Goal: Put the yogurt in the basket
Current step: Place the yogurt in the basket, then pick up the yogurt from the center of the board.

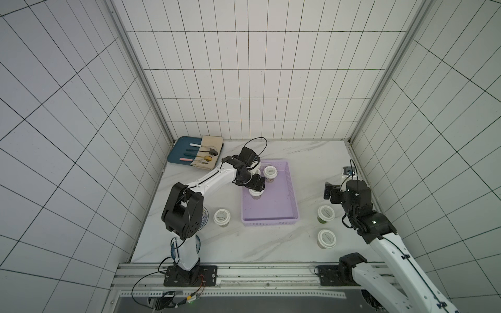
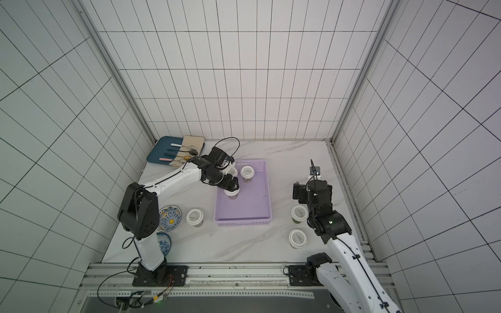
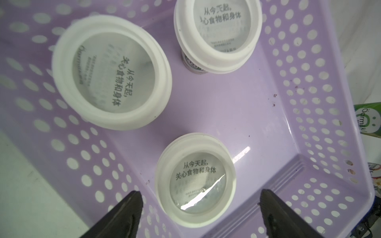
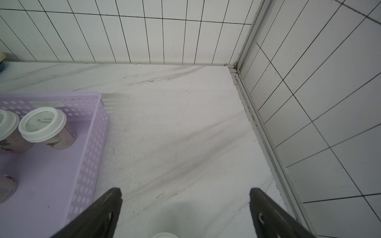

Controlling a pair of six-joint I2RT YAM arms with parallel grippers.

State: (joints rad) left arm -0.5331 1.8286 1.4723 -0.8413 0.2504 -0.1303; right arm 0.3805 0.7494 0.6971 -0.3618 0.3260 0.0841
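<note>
The lilac basket (image 1: 271, 223) (image 2: 242, 222) stands mid-table with three yogurt cups inside. One cup (image 1: 270, 172) is at its far end, one (image 1: 256, 193) is under my left gripper (image 1: 256, 187) (image 2: 231, 187), and one is mostly hidden by that arm. In the left wrist view my left gripper (image 3: 201, 195) is open, its fingers (image 3: 132, 206) on either side of a white lid (image 3: 195, 179) without touching it. Three more yogurt cups stand on the table (image 1: 221, 216) (image 1: 326, 212) (image 1: 326, 238). My right gripper (image 1: 328, 192) (image 4: 185, 197) hangs open and empty right of the basket.
A dark blue tray (image 1: 177, 150) with spoons on a beige cloth (image 1: 212, 142) lies at the back left. Two blue-patterned plates (image 2: 169, 218) (image 2: 164, 242) sit by the left arm's base. Tiled walls enclose three sides; a metal rail (image 1: 244, 273) runs along the front.
</note>
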